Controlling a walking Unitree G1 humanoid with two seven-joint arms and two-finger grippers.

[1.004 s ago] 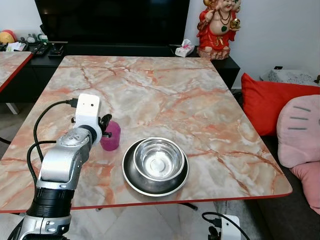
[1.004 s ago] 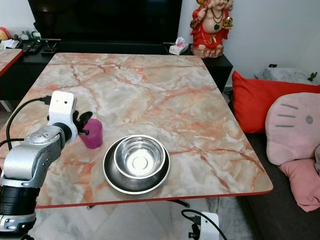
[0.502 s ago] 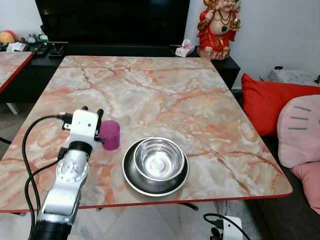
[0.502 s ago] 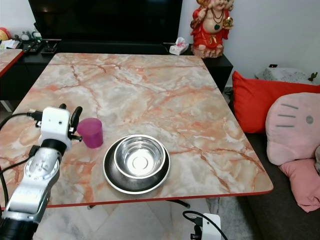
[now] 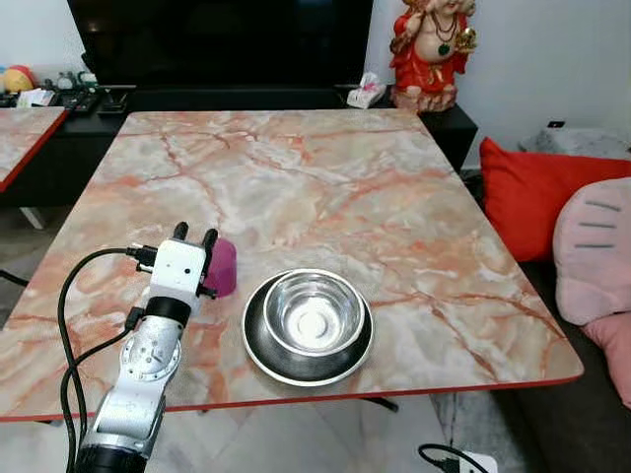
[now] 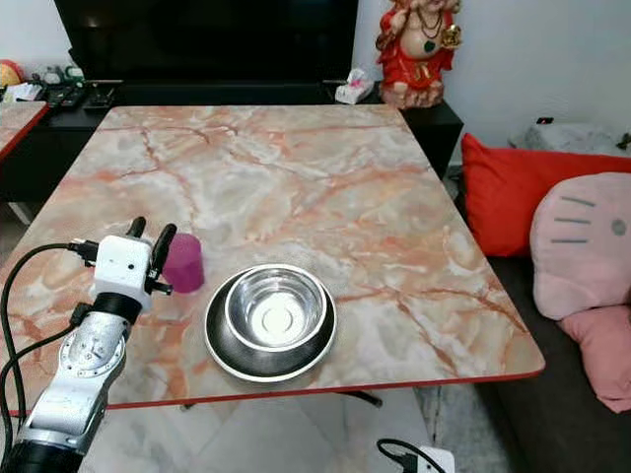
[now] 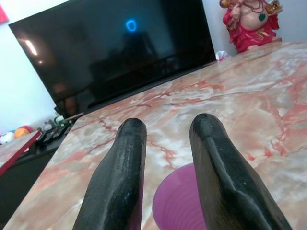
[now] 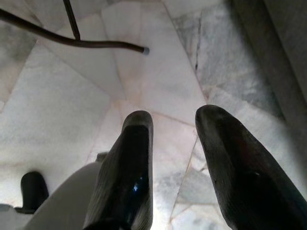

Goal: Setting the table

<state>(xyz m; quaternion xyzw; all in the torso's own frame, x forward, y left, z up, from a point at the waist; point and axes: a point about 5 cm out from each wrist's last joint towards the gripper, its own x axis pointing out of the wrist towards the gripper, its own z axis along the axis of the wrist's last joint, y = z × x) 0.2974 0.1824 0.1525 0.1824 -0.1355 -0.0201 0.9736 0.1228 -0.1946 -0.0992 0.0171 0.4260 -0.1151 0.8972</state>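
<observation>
Left gripper (image 5: 194, 235) open by pink cup (image 5: 221, 266); steel bowl (image 5: 312, 313) on plate (image 5: 258, 343)

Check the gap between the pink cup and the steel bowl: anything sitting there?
Nothing there. In the left eye view, bare marble tabletop separates the pink cup from the steel bowl, which sits in a dark plate.

The left gripper (image 7: 165, 143) held its two long black fingers (image 7: 115, 182) apart above the orange-veined marble table (image 7: 268, 91). A round purple plastic cup (image 7: 180, 206) stood just below them. Beyond stood a large dark television screen (image 7: 120, 43) and a red figurine (image 7: 249, 24).
</observation>
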